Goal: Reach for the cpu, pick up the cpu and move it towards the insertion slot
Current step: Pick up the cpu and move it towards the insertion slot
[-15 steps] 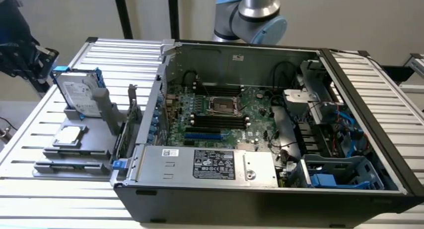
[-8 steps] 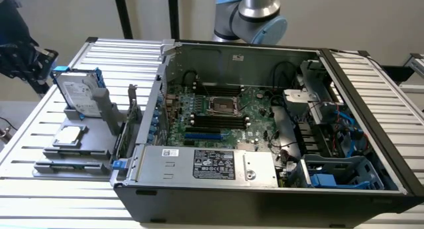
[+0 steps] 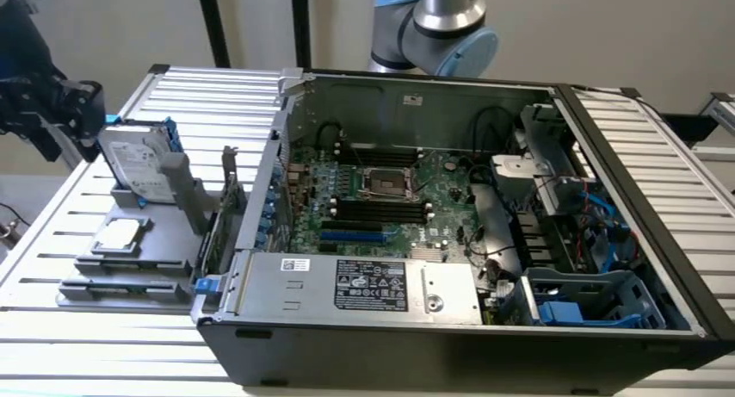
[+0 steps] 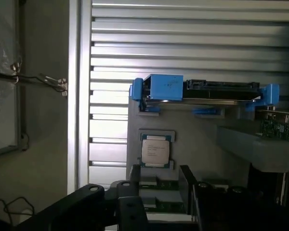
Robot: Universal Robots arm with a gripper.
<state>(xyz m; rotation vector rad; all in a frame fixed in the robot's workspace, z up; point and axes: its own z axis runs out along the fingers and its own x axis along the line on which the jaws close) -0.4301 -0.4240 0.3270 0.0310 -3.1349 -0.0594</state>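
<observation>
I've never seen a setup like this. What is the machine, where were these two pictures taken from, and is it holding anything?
The grey-and-blue tube at the top of the exterior view is a robot arm. That picture comes from a camera standing apart; the other comes from a camera on the arm's wrist, looking past its hand, which is open and holds nothing. On the slatted table lies an opened computer case; the square metal-framed socket inside is the insertion slot. At the exterior view's left, a grey holder carries an upright hard drive and, lying flat, the cpu, a small square chip.
</observation>
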